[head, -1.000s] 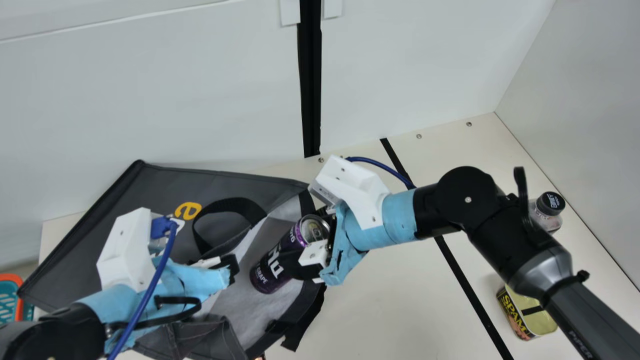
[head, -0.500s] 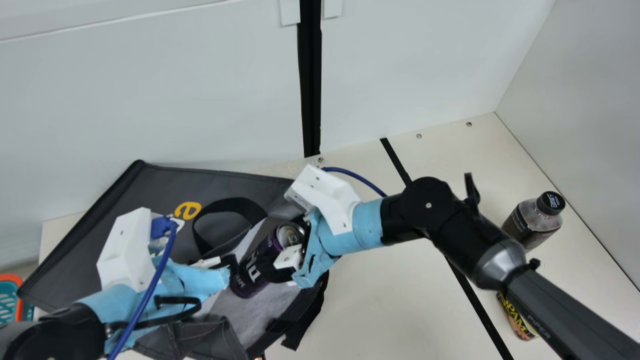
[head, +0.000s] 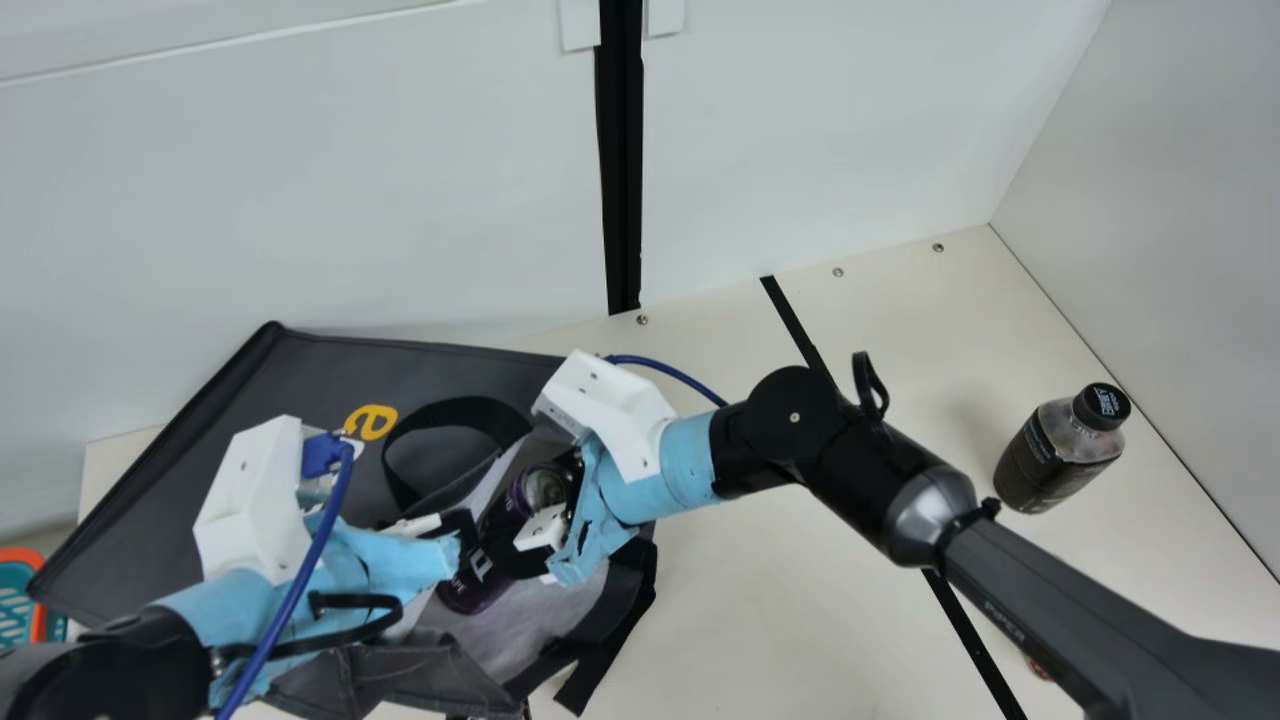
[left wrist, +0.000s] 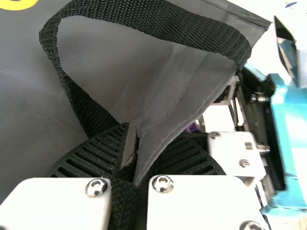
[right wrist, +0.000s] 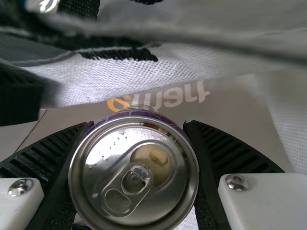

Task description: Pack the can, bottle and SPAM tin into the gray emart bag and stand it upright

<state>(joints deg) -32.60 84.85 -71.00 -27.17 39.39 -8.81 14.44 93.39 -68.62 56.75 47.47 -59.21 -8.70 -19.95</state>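
The purple can (head: 547,487) is held between the jaws of the right gripper (head: 512,543), at the mouth of the gray bag (head: 310,390). The left gripper (head: 462,532) has its jaws pinched on the bag's edge. A bottle (head: 1055,460) stands on the cream worktop (head: 780,600) near a pale wall (head: 1170,250). The right arm (head: 850,480) slants inward.

A cream desk (head: 780,610) with a black line (head: 788,318) running diagonally across it and small round screws (head: 838,272) along its back edge. Behind stands a white panel wall (head: 300,200) split by a vertical black strip (head: 620,180); a pale side wall (head: 1170,260) rises at right. At far left, a teal perforated basket with an orange rim (head: 22,556).
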